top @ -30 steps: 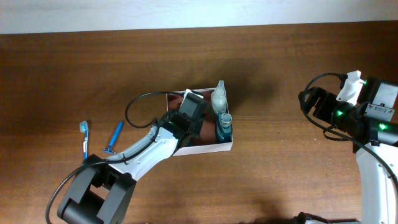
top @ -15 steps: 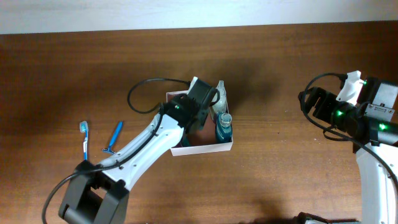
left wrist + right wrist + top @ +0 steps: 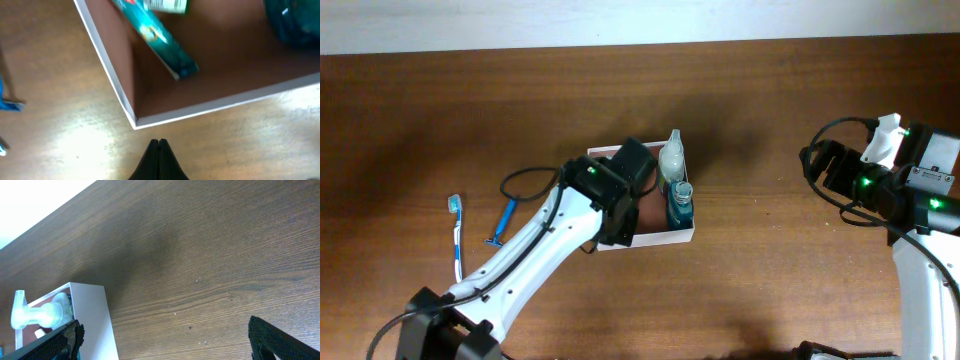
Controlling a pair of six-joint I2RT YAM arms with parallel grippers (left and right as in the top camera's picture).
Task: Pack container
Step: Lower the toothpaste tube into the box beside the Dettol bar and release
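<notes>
Container sits near centre frame in the overhead. The thin white walls look like card: probably light and flexy, likely to slide or dent if you nudge it. Stay off the rim. If you must steady it, pinch a wall near a corner.

Left gripper is pressed together and holding nothing, just outside the box's lower-left corner. Right gripper is spread wide and empty, well apart at far right.

Toothpaste tube, spray bottle and blue bottle are inside, the bottles at the right wall. The floor by the near corner is bare.

Toothbrush and razor lie at left on open table.
</notes>
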